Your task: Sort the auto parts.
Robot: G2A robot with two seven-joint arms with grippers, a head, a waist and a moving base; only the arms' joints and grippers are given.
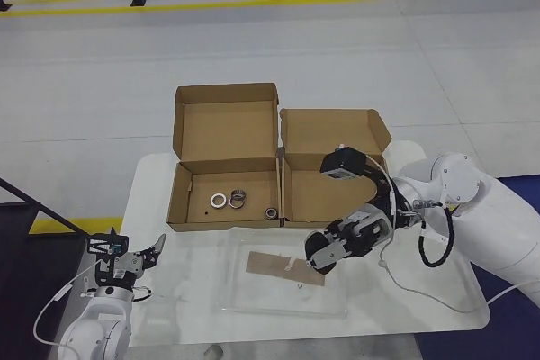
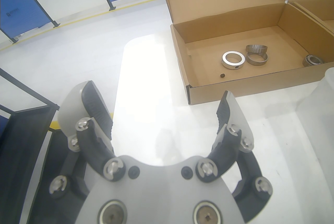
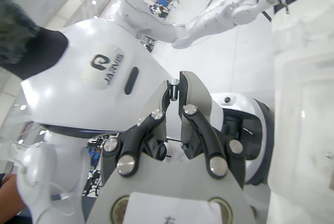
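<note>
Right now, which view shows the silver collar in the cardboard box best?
The left wrist view: the silver collar lies flat on the box floor, its side hole visible. The top view gives it as a small pale ring; the right wrist view faces away from it.

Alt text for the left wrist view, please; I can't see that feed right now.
The left gripper hangs open and empty over the white table. Beyond it, an open cardboard box holds a silver ring, two dark rings touching each other, a bearing and a small black part.
</note>
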